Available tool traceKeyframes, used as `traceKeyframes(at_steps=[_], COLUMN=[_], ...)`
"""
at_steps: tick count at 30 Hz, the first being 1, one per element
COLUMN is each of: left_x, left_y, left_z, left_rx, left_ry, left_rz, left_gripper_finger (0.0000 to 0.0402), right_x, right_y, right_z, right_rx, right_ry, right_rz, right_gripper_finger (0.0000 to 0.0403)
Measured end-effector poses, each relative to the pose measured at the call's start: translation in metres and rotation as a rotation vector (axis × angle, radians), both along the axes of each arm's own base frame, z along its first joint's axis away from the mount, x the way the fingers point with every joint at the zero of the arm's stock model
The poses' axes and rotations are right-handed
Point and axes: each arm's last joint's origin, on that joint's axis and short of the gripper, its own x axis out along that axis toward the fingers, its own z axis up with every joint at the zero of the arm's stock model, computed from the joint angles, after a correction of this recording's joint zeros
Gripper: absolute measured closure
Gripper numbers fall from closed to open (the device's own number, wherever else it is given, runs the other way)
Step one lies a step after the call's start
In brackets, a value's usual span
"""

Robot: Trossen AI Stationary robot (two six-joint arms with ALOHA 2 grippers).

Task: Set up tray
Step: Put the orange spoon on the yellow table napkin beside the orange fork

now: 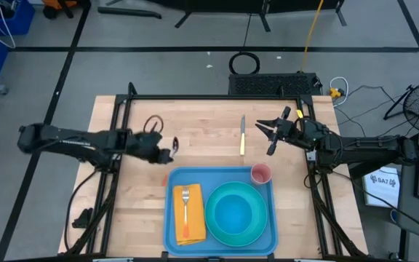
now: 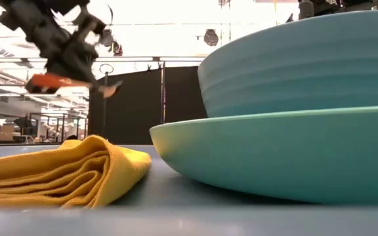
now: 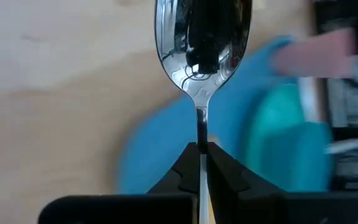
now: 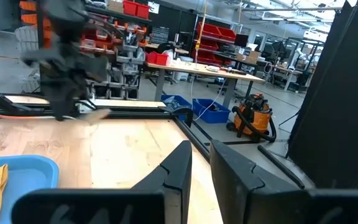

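A light-blue tray (image 1: 172, 178) lies at the table's near middle. On it rest a round teal plate (image 1: 262, 218) holding a teal bowl (image 1: 233, 212), an orange napkin (image 1: 188, 222) with a fork (image 1: 186, 200) on top, and a pink cup (image 1: 260, 173) at the far right corner. A knife (image 1: 242, 136) lies on the wood beyond the tray. My left gripper (image 1: 167, 151) is shut on a spoon (image 3: 202, 43) above the table, off the tray's far left corner. My right gripper (image 1: 268, 137) hovers open right of the knife, touching nothing. My left gripper pinches the spoon's handle (image 3: 201, 127) just behind the bowl end, between its two fingers (image 3: 225, 171). The spoon runs along the fingers and its bowl sticks out ahead of them. It is lifted clear of the table.
A black cable loop (image 1: 153, 125) belongs to my left arm. A black frame (image 1: 217, 97) edges the table top. In the low view the napkin (image 2: 58, 174) and the plate (image 2: 274, 151) fill the foreground. Bare wood lies left of the tray.
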Motion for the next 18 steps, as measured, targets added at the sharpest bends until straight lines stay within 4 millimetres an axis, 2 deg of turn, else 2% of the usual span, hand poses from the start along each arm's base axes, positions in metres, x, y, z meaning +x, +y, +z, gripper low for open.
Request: traceKeyframes(at_steps=[5,12,18], left_x=[0.017,0.051,0.083], left_y=[-0.05,-0.113,-0.15], left_z=[-0.006,-0.025,-0.04], left_rx=[-0.032,-0.098,-0.121], left_ry=[-0.067,-0.299,-0.193], left_rz=[0.04,0.207,0.214], left_gripper_finger=[0.0392,0.0392,0.0392], right_x=[0.0,0.0,0.0], right_y=[0.0,0.0,0.0], right_z=[0.0,0.0,0.0], right_rx=[0.004,0.013,0.02], right_ry=[-0.003,-0.007,-0.012], right_rz=[0.001,0.002,0.003], right_gripper_finger=[0.0353,0.0353,0.0353])
